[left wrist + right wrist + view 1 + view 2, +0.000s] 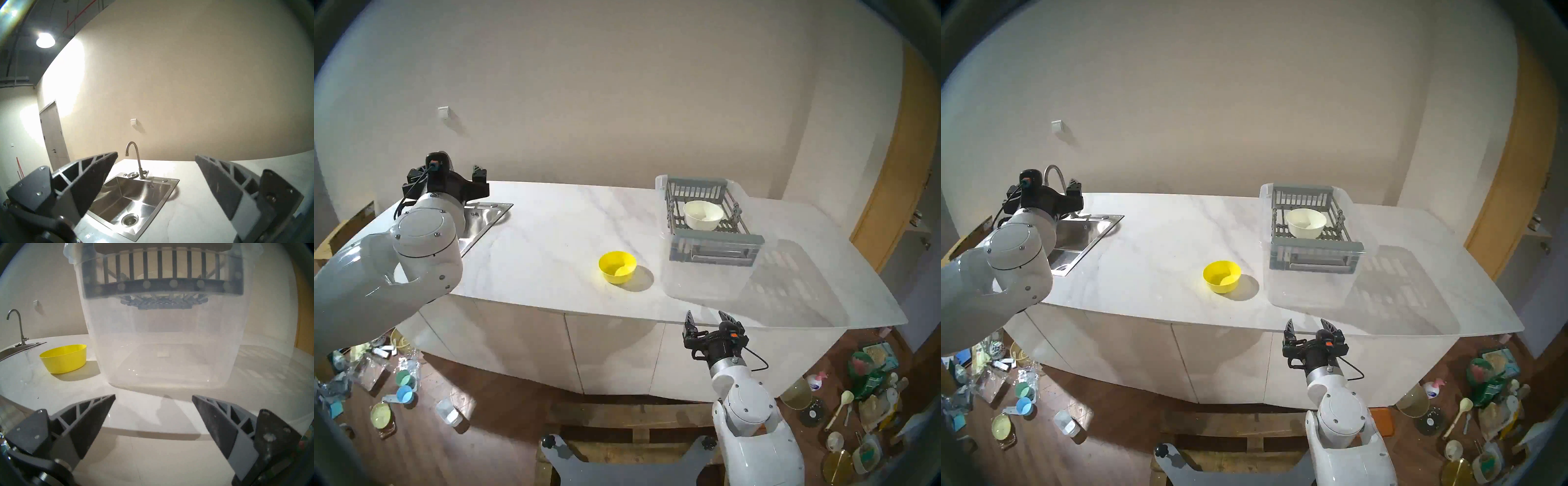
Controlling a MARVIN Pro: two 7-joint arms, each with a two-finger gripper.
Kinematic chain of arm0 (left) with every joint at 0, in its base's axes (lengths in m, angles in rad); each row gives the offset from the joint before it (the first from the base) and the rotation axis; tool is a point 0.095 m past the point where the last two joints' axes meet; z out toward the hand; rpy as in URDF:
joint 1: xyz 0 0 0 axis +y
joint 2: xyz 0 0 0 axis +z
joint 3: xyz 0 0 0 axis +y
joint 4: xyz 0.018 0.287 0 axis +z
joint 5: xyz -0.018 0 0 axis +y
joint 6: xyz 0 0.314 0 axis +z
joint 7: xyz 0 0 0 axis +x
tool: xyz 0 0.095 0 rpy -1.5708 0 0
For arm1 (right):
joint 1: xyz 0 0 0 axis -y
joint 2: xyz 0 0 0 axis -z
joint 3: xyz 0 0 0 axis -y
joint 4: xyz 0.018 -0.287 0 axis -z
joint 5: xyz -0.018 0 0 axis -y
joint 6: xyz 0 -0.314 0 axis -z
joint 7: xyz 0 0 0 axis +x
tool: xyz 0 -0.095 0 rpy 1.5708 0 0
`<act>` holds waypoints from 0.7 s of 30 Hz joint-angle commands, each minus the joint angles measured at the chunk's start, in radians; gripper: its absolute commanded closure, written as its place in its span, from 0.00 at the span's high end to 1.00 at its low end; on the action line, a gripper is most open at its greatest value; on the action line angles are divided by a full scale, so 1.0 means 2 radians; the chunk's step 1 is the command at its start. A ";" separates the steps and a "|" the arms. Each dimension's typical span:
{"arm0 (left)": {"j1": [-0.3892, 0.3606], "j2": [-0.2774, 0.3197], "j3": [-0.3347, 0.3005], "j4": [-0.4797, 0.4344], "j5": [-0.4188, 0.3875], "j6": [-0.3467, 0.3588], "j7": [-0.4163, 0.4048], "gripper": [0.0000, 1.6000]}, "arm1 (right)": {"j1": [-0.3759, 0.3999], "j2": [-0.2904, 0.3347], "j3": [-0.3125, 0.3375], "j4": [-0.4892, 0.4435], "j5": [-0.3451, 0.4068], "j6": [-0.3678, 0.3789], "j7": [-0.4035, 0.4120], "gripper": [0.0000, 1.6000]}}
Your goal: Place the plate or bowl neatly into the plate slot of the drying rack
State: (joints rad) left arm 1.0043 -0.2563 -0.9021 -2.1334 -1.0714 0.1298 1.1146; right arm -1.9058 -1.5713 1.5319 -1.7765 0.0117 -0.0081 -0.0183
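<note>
A yellow bowl (617,267) (1222,276) (63,358) stands upright on the white counter, left of the drying rack. The grey drying rack (717,237) (1314,244) (163,285) sits on top of a clear plastic tub (697,278) (169,344). A white bowl (702,215) (1306,222) rests upright on the plate slot bars (726,224). My right gripper (706,314) (1308,321) (153,396) is open and empty at the counter's front edge, in front of the tub. My left gripper (446,171) (156,154) is open and empty above the sink.
A steel sink (483,220) (132,195) with a faucet (136,157) is set in the counter's left end. The wall runs behind the counter. Cups, packets and utensils litter the floor on both sides (870,390).
</note>
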 commanded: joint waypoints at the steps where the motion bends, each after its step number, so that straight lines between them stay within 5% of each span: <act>1: -0.014 0.001 -0.011 -0.005 0.006 -0.006 -0.004 1.00 | 0.002 0.013 -0.002 -0.020 0.009 -0.007 0.023 1.00; 11: -0.014 0.001 -0.010 -0.005 0.005 -0.005 -0.003 1.00 | 0.005 0.057 -0.034 -0.103 -0.023 0.029 0.057 1.00; 21: -0.015 0.001 -0.010 -0.005 0.006 -0.006 -0.004 1.00 | -0.014 0.092 -0.072 -0.201 -0.023 0.107 0.096 1.00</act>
State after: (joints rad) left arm 0.9996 -0.2586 -0.9011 -2.1344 -1.0717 0.1248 1.1135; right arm -1.9202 -1.4090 1.4031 -2.1244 -0.0394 0.1700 0.1375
